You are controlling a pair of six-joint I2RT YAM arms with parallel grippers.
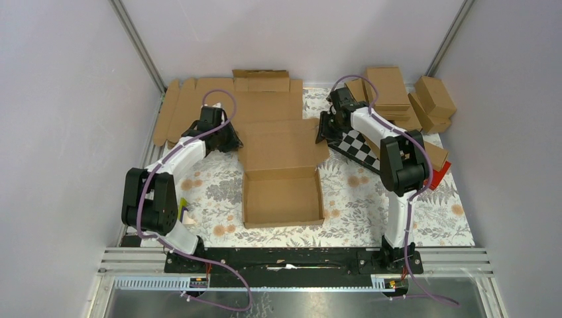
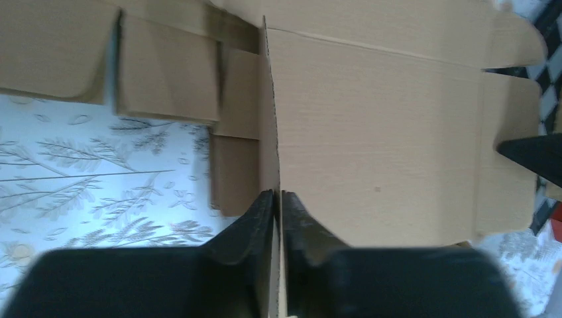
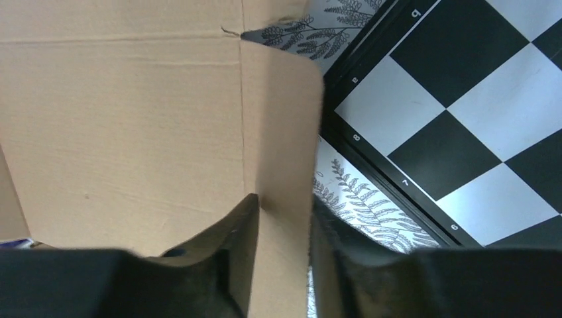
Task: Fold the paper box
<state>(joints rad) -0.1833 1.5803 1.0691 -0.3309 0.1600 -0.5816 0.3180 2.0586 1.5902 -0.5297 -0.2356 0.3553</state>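
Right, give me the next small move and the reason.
Probably close the right gripper on the lid's right flap. The left gripper is shut on the lid's left flap, the right gripper straddles the right flap, the tray's walls already stand, and the lid is open behind it.
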